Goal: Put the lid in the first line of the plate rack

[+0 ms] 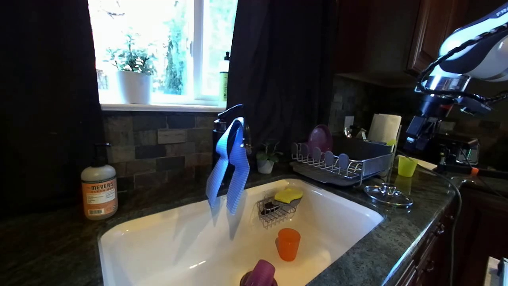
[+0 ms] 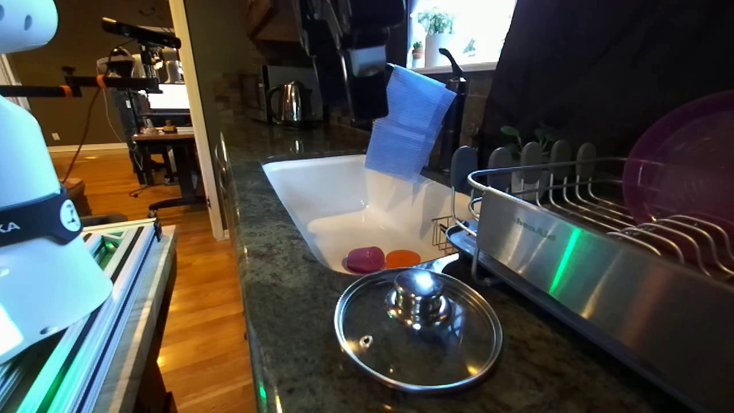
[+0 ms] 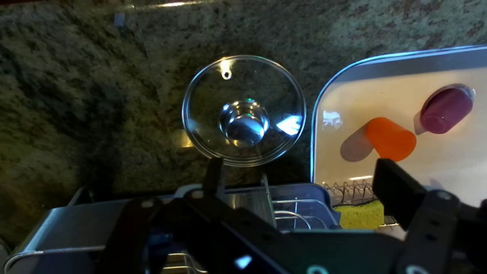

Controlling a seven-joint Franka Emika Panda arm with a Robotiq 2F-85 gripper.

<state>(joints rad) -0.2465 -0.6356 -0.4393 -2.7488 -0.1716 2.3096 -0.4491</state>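
Note:
The lid, clear glass with a silvery rim and knob, lies flat with its knob up on the dark counter in both exterior views (image 1: 388,196) (image 2: 418,344) and in the wrist view (image 3: 245,110). The plate rack, metal wire with a steel side panel, stands beside it in both exterior views (image 1: 377,162) (image 2: 602,269); part of it shows low in the wrist view (image 3: 83,224). My gripper (image 3: 299,163) is open and empty, its fingers wide apart. It is raised above the counter in both exterior views (image 1: 416,141) (image 2: 367,92), apart from lid and rack.
A purple plate (image 1: 320,138) stands in the rack. A yellow-green cup (image 1: 407,167) is behind the lid. The white sink (image 1: 349,202) holds an orange cup (image 1: 289,244), a purple cup (image 1: 262,273) and a sponge (image 1: 288,195) in a wire caddy. A blue cloth (image 1: 228,167) hangs on the faucet.

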